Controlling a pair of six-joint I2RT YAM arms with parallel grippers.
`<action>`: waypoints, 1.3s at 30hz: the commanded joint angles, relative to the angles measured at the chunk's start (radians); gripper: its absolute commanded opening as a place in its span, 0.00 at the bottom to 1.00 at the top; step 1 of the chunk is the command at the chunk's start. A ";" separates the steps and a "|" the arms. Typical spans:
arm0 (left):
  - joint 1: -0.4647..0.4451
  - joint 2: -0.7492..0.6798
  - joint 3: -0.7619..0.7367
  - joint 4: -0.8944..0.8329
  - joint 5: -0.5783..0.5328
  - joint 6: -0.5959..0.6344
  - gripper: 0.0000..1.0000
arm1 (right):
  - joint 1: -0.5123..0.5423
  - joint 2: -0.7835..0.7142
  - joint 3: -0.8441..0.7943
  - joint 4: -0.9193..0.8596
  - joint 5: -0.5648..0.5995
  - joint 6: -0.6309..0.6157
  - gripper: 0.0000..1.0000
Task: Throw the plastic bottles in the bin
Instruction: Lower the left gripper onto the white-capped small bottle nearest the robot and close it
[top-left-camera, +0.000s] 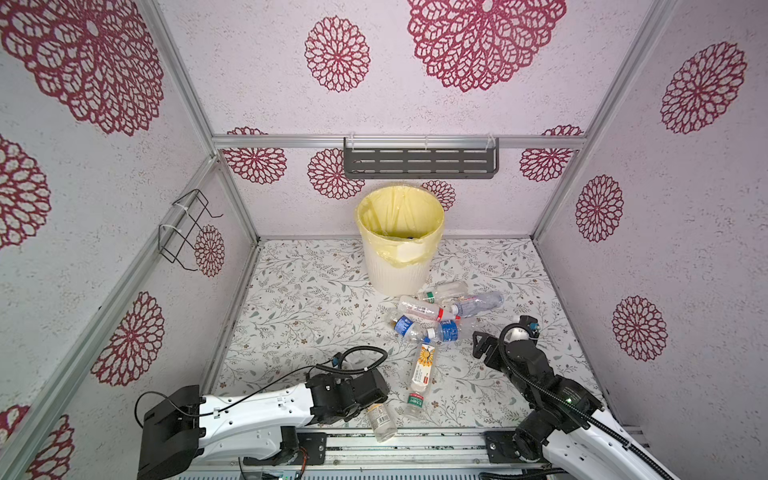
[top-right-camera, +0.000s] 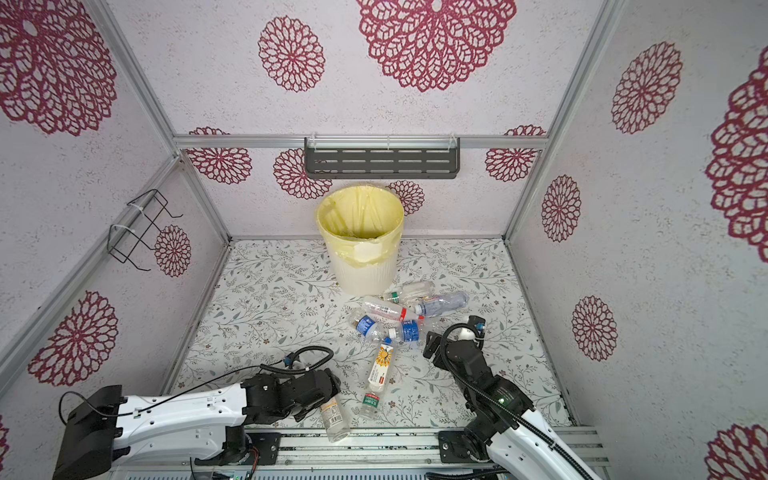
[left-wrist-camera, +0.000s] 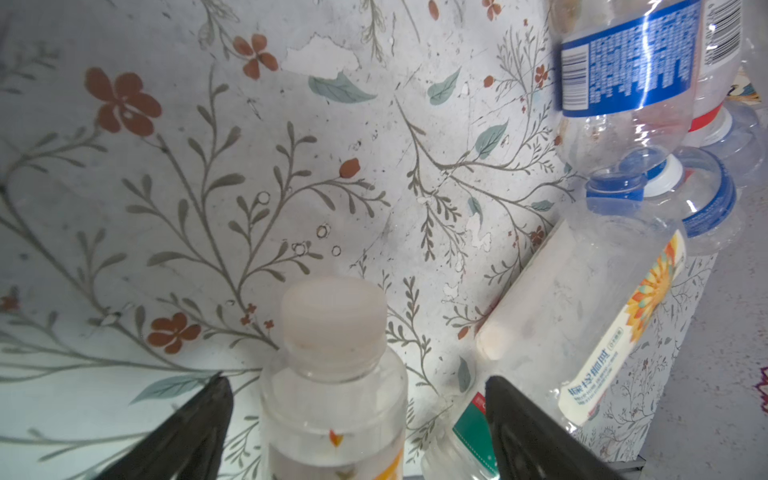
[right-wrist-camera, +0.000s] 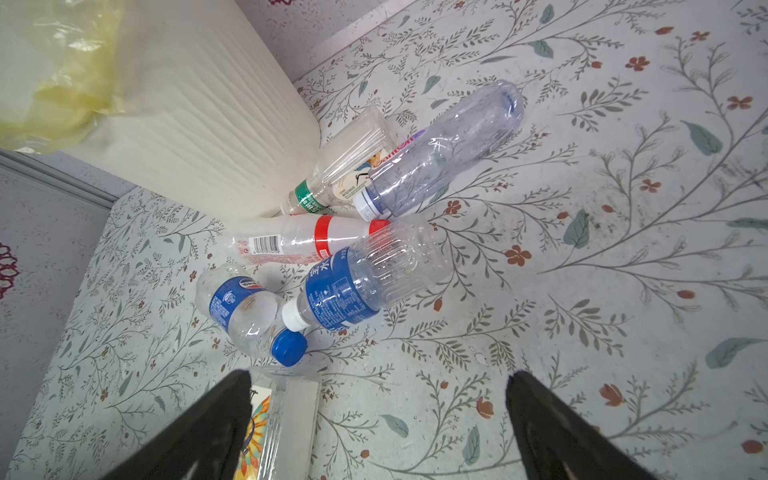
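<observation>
At the back of the tabletop (top-left-camera: 299, 299), bin (top-left-camera: 395, 274) upright against the wall; plastic bottles (top-left-camera: 419, 309) lie strewn from its foot toward the front edge. Left fingers (left-wrist-camera: 199, 424) apart, straddling a pale-capped bottle (left-wrist-camera: 332, 374), no grip seen. Right fingers (right-wrist-camera: 208, 424) apart, empty, near the blue-labelled bottles (right-wrist-camera: 336, 295).

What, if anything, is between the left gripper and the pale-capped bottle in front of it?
Nothing visible. The left gripper is open, with its jaws on either side of the pale-capped bottle. A sunflower-label bottle lies close beside one jaw and might get nudged.
</observation>
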 joint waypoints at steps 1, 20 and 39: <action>0.004 0.015 -0.023 0.042 0.052 0.007 0.97 | -0.005 0.004 0.002 0.005 0.044 0.008 0.99; 0.093 0.226 0.054 0.150 0.211 0.171 0.68 | -0.010 0.050 0.032 0.019 0.003 0.007 0.99; 0.234 0.075 0.053 0.168 0.146 0.306 0.42 | -0.010 0.052 0.019 -0.003 0.028 0.063 0.99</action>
